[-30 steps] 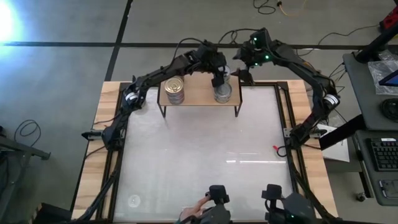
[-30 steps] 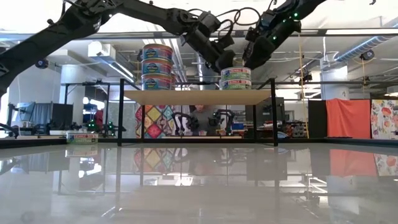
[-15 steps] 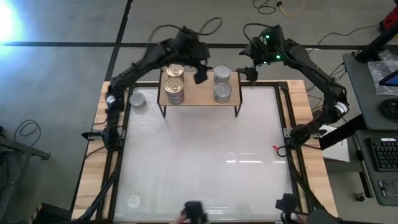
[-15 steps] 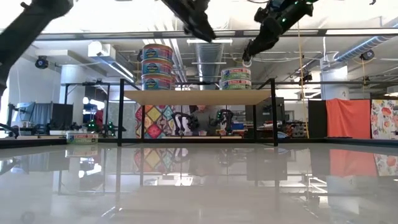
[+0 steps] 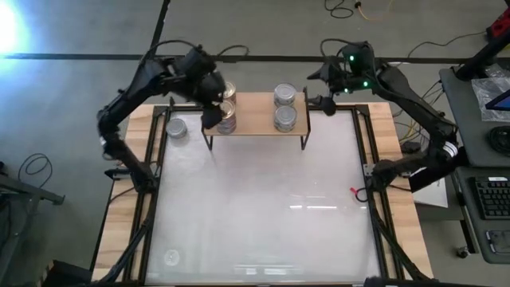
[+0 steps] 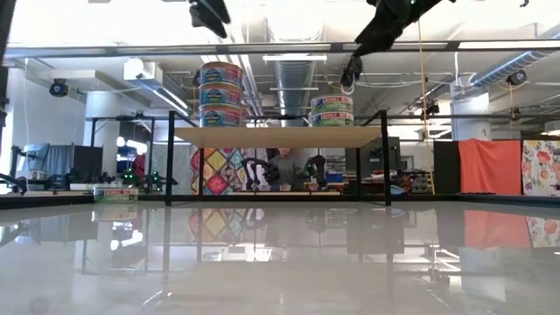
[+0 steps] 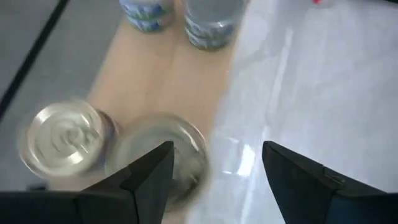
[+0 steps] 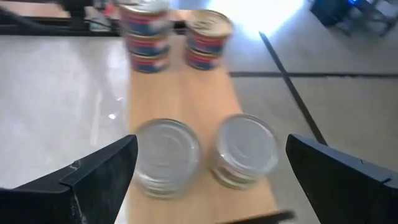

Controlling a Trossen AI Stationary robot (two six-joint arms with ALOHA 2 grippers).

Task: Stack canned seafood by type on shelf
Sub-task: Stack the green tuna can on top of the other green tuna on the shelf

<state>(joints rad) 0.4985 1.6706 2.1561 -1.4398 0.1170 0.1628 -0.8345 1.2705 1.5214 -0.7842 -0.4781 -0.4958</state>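
Note:
The shelf (image 5: 255, 119) stands at the table's far edge. On its left end are two stacks of gold-lidded cans (image 5: 226, 119), one of them three high in the low view (image 6: 221, 94). On its right end are silver-lidded cans (image 5: 284, 118) in two stacks (image 8: 166, 152). One more silver-lidded can (image 5: 177, 127) stands on the table just left of the shelf. My left gripper (image 7: 217, 168) hovers open above the shelf's left end, by the gold-lidded cans. My right gripper (image 8: 217, 186) hangs wide open off the shelf's right end (image 5: 317, 89).
A small red thing (image 5: 351, 189) lies near the table's right edge. The glossy white tabletop (image 5: 263, 207) spreads out in front of the shelf, framed by wooden boards and black rails.
My left gripper has risen from the silver-lidded cans at the shelf's right end and swung toward the table's left, above the gold-lidded cans; its fingers stay apart. My right gripper has drawn back up and toward the table's right edge. The cans have not moved.

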